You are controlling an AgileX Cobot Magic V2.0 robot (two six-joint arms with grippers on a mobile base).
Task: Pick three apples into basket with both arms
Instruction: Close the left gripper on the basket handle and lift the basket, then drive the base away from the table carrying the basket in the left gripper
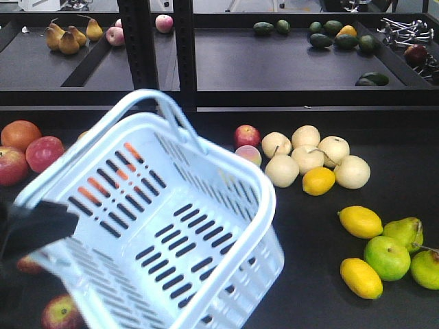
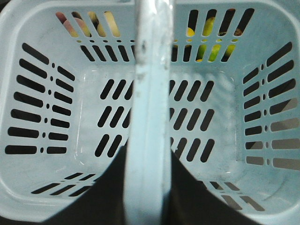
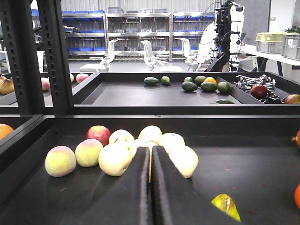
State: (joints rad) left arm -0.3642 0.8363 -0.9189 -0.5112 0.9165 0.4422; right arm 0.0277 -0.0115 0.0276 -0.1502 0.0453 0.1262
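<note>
The pale blue basket (image 1: pixel 206 185) hangs tilted over the left of the fruit tray. My left gripper (image 1: pixel 34 226) is shut on the basket's handle (image 2: pixel 150 93), which runs between its jaws in the left wrist view (image 2: pixel 149 159). The basket's inside (image 2: pixel 220 93) is empty. A dark red apple (image 1: pixel 247 136) lies behind the basket's far corner and also shows in the right wrist view (image 3: pixel 99 135). Another red apple with a yellow patch (image 1: pixel 62 312) lies at the bottom left. My right gripper (image 3: pixel 151 149) is shut and empty, low over the tray, pointing at the pale fruit.
Brighter red apples (image 1: pixel 44 152) and an orange (image 1: pixel 20 133) lie at the left. Pale round fruit (image 1: pixel 309 154), lemons (image 1: pixel 360 221) and green fruit (image 1: pixel 387 257) fill the right. Black shelf posts (image 1: pixel 184 55) stand behind, with pears (image 1: pixel 68 38) and avocados (image 1: pixel 336 34) on the upper shelf.
</note>
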